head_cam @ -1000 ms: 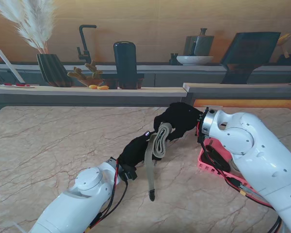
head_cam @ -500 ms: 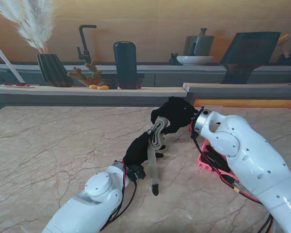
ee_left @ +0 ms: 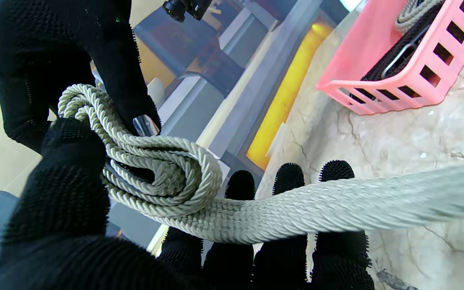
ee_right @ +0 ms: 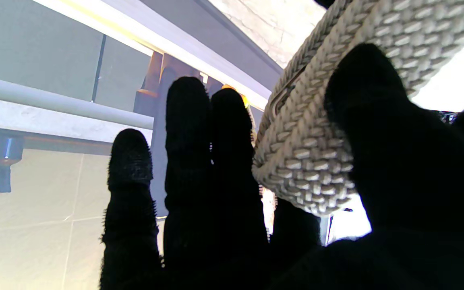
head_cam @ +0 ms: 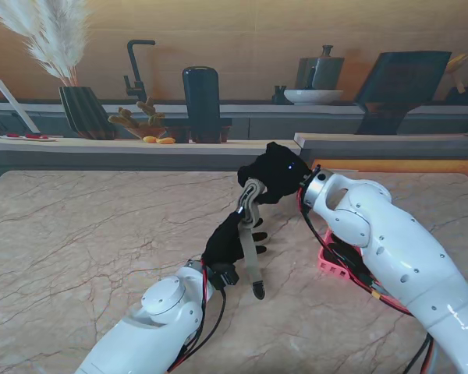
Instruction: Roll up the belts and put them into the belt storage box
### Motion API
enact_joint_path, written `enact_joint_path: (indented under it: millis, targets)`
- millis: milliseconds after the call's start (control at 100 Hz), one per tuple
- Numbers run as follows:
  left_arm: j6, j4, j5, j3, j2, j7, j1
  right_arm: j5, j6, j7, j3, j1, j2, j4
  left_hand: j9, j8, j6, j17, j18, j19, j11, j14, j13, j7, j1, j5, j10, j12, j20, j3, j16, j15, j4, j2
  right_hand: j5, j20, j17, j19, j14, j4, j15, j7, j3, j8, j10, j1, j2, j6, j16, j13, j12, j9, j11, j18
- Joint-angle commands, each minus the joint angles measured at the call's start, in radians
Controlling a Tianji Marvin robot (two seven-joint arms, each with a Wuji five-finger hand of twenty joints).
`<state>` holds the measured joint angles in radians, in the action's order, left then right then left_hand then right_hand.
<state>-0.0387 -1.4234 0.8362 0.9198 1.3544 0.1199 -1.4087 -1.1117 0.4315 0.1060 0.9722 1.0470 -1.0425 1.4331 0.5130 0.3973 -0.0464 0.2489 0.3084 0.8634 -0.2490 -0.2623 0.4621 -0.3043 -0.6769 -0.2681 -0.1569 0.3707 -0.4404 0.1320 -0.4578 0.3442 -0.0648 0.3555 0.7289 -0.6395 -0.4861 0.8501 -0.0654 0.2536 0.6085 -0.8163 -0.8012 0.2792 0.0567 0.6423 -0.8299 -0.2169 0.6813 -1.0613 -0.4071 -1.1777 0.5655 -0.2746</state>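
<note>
The table (head_cam: 78, 234) is seen from above the shoulders, facing the far counter (head_cam: 140, 144). Each wrist view is taken close along gloved fingers (ee_left: 288, 181) (ee_right: 187, 121). The woven belt (head_cam: 252, 226) (ee_left: 163, 177) (ee_right: 304, 161) is shared by all three views; the pink box (head_cam: 331, 265) (ee_left: 377, 52) by two.

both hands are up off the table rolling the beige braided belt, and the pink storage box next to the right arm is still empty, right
Not quite: the pink storage box is not empty. The left wrist view shows a dark belt with a metal buckle lying in it. The rest holds: left hand and right hand hold the beige braided belt off the table.
</note>
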Motion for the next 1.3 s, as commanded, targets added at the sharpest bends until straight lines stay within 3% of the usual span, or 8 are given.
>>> enact_joint_path:
  millis: [0, 80, 160, 290, 350, 630, 990, 1290]
  targets:
    - [-0.008, 0.007, 0.025, -0.006, 0.012, -0.01, -0.015, -0.012, -0.017, 0.02, -0.009, -0.012, -0.01, -0.005, -0.026, -0.015, 0.004, 0.008, -0.027, -0.019, 0.007, 0.028, -0.022, 0.005, 0.046, 0.028, 0.0, -0.01, 0.021, -0.008, 0.023, -0.016, 0.015, 0.006, 0.159, 0.016, 0.015, 0.026, -0.003, -0.046, 0.019, -0.239, -0.134, 0.061, -0.004, 0.078, 0.158, -0.023, 0.008, 0.016, 0.01, -0.032, 0.044, -0.05]
    - [-0.016, 0.005, 0.061, -0.007, 0.017, -0.007, -0.021, -0.031, -0.037, 0.051, -0.025, -0.015, -0.01, -0.018, -0.084, -0.035, 0.037, 0.032, -0.003, -0.038, 0.024, 0.019, -0.041, 0.022, 0.078, 0.11, 0.006, -0.021, 0.032, -0.012, 0.037, -0.028, 0.013, -0.002, 0.158, 0.019, 0.017, 0.032, -0.004, -0.047, 0.025, -0.24, -0.134, 0.059, -0.002, 0.079, 0.158, -0.02, 0.006, 0.018, 0.013, -0.031, 0.049, -0.052]
    - [-0.016, -0.004, 0.114, -0.005, 0.023, 0.004, -0.029, -0.047, -0.055, 0.084, -0.045, -0.019, -0.01, -0.034, -0.141, -0.132, 0.079, 0.059, 0.04, -0.046, 0.033, 0.008, -0.054, 0.143, 0.1, 0.127, 0.016, -0.031, 0.041, -0.013, 0.05, -0.028, 0.01, -0.005, 0.158, 0.022, 0.02, 0.038, -0.006, -0.049, 0.031, -0.24, -0.135, 0.057, 0.001, 0.079, 0.155, -0.018, 0.005, 0.02, 0.016, -0.029, 0.053, -0.055]
    - [-0.029, -0.027, 0.175, -0.013, 0.042, 0.091, -0.032, -0.055, -0.082, 0.123, -0.076, -0.02, -0.012, -0.06, -0.181, -0.142, 0.105, 0.1, 0.045, -0.026, 0.014, 0.013, -0.048, 0.255, 0.118, 0.133, 0.027, -0.027, 0.038, -0.003, 0.047, -0.004, 0.002, 0.003, 0.16, 0.028, 0.023, 0.047, -0.011, -0.055, 0.04, -0.243, -0.138, 0.052, 0.004, 0.081, 0.148, -0.01, 0.002, 0.022, 0.021, -0.029, 0.06, -0.059]
    - [-0.044, -0.036, 0.189, -0.02, 0.051, 0.14, -0.028, -0.055, -0.091, 0.141, -0.091, -0.021, -0.013, -0.072, -0.188, -0.095, 0.11, 0.113, 0.026, -0.012, -0.007, 0.02, -0.041, 0.289, 0.212, 0.131, 0.032, -0.025, 0.04, 0.203, 0.044, 0.015, -0.028, 0.055, 0.161, 0.031, 0.024, 0.05, -0.013, -0.057, 0.044, -0.243, -0.139, 0.05, 0.007, 0.081, 0.146, -0.008, 0.001, 0.022, 0.023, -0.03, 0.062, -0.059]
    - [-0.081, -0.058, 0.195, -0.046, 0.075, 0.262, -0.013, -0.039, -0.141, 0.194, -0.155, -0.029, -0.023, -0.121, -0.192, -0.072, 0.123, 0.228, -0.045, 0.034, -0.09, 0.059, 0.007, 0.301, 0.271, 0.132, 0.035, -0.02, 0.055, 0.437, 0.024, 0.084, -0.063, 0.135, 0.175, 0.047, 0.032, 0.072, -0.028, -0.081, 0.072, -0.246, -0.153, 0.031, 0.022, 0.082, 0.115, 0.019, -0.004, 0.021, 0.034, -0.035, 0.082, -0.069]
    - [-0.089, -0.079, 0.176, -0.043, 0.08, 0.331, -0.008, -0.019, -0.174, 0.216, -0.205, -0.014, -0.032, -0.124, -0.195, -0.063, 0.124, 0.301, -0.089, 0.041, -0.129, 0.083, 0.032, 0.304, 0.212, 0.133, 0.038, -0.012, 0.077, 0.505, 0.012, 0.118, -0.055, 0.144, 0.186, 0.076, 0.031, 0.13, -0.026, -0.177, 0.152, -0.268, -0.226, 0.037, 0.019, 0.021, 0.014, 0.021, 0.005, 0.01, 0.027, -0.039, 0.168, -0.051]
    - [-0.11, -0.075, 0.134, -0.027, 0.082, 0.37, -0.001, -0.032, -0.164, 0.214, -0.148, 0.088, -0.024, -0.055, -0.185, -0.059, 0.152, 0.327, -0.081, 0.102, -0.139, 0.069, 0.052, 0.308, 0.232, 0.134, 0.046, -0.017, 0.074, 0.471, 0.001, 0.143, -0.057, 0.116, 0.174, 0.081, 0.039, 0.132, -0.026, -0.188, 0.155, -0.272, -0.233, 0.053, 0.018, 0.016, 0.01, 0.012, 0.005, 0.018, 0.029, -0.029, 0.175, -0.051]
